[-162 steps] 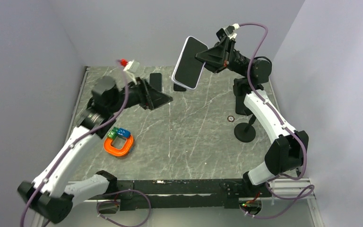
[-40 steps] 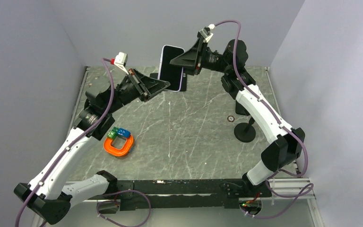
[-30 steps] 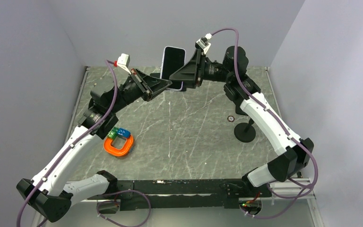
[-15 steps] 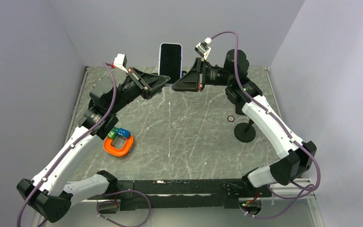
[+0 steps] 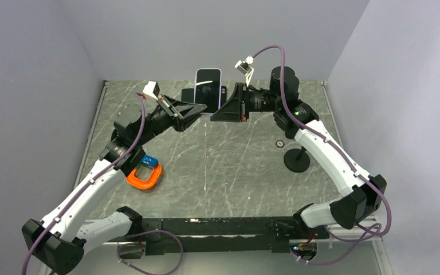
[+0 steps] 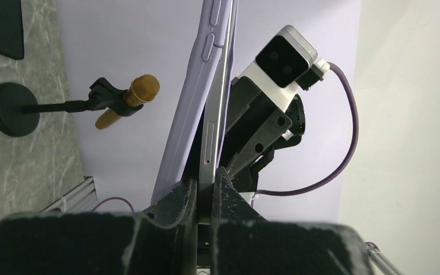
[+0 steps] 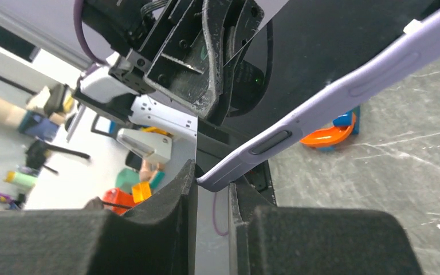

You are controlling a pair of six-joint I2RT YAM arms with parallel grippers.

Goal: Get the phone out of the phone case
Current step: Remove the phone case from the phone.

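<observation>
The phone (image 5: 208, 86) stands upright in the air at the back centre of the top view, screen toward the camera, between both grippers. My left gripper (image 5: 197, 110) is shut on the lower left edge. In the left wrist view the phone's silver side (image 6: 214, 140) sits pinched between my left gripper (image 6: 206, 184) fingers, and the lilac phone case (image 6: 197, 86) leans away from it on the left. My right gripper (image 5: 219, 112) holds from the right. Its wrist view shows the case (image 7: 332, 97) with one corner caught in the right gripper (image 7: 212, 182).
A dark flat slab (image 5: 188, 95) lies on the marble table (image 5: 235, 166) behind the phone. An orange ring toy with blue blocks (image 5: 144, 175) sits at the left. A black microphone stand (image 5: 297, 158) and a small disc (image 5: 279, 144) are at the right. Grey walls enclose the table.
The right arm has come lower with the phone, which has turned straighter. The right gripper's jaws are still nearly shut on the case corner. The left gripper has shut.
</observation>
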